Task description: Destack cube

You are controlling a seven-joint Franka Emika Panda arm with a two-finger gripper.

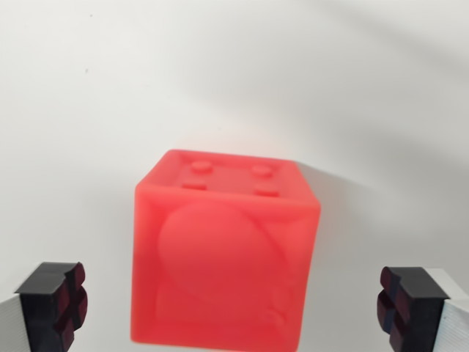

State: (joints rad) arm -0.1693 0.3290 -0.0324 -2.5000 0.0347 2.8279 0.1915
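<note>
The left finger (55,304) of the claw (233,306) stands apart from the red cube (223,257), which sits between both fingers on the white surface (110,88), studded face sideways, with no long axis. The right finger (410,304) is also clear, so the claw is open, holding nothing.

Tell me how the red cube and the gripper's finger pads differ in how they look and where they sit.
The red cube is bright, translucent-looking red, while the finger pads are dark maroon set in black holders. The cube is one large block at the middle of the wrist view; the pads are small and sit at the bottom corners, apart from it. The cube carries four raised studs on one side; the pads show a grooved face. Both rest within the gripper span, jaws open.
</note>
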